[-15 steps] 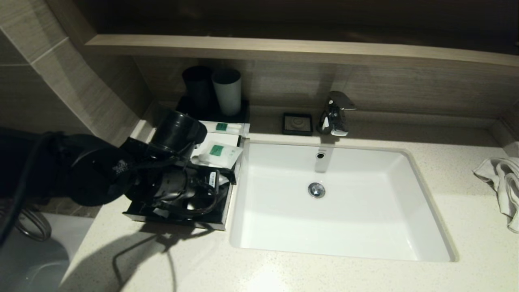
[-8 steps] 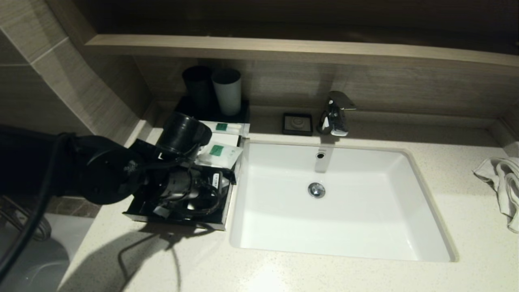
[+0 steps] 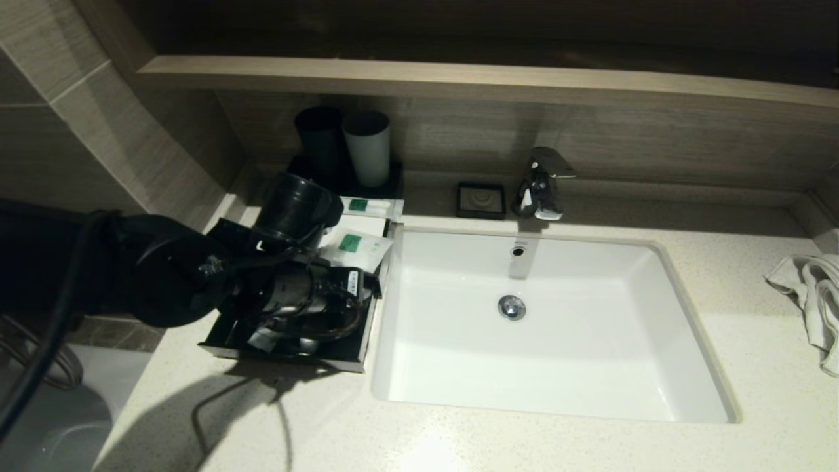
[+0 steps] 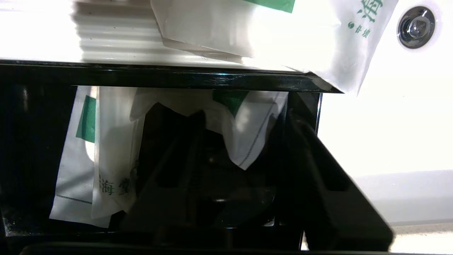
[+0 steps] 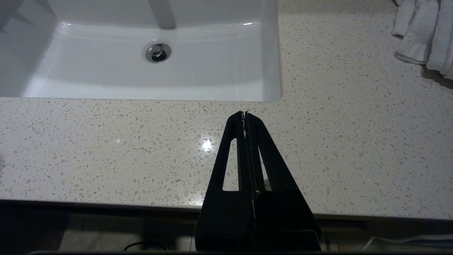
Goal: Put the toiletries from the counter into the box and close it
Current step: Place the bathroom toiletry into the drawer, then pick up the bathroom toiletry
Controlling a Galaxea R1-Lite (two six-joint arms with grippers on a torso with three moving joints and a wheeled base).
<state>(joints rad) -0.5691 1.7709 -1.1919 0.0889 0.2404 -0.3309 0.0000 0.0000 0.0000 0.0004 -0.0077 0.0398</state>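
L arm: reaches from the left edge over the box, hiding most of the open drawer in head view.
L gripper: inside the drawer, jaws parted, nothing held; one finger runs along the drawer's sink-side wall.
Box: flat, black, white top panel, on the bench just left of the sink; drawer pulled out toward the bench's front edge.
Toiletries in drawer: frosted white packets w/ green labels; one lies flat on the drawer floor, another crumpled beside the jaws.
Toiletries on box top: pouch overhangs the sink-side edge; slim packet lies behind it.
Behind box: black tumbler & grey tumbler, side by side.
Middle: small black dish, tap.
R gripper: jaws pressed together, empty, above the bench's front edge.
Far right: white towel.
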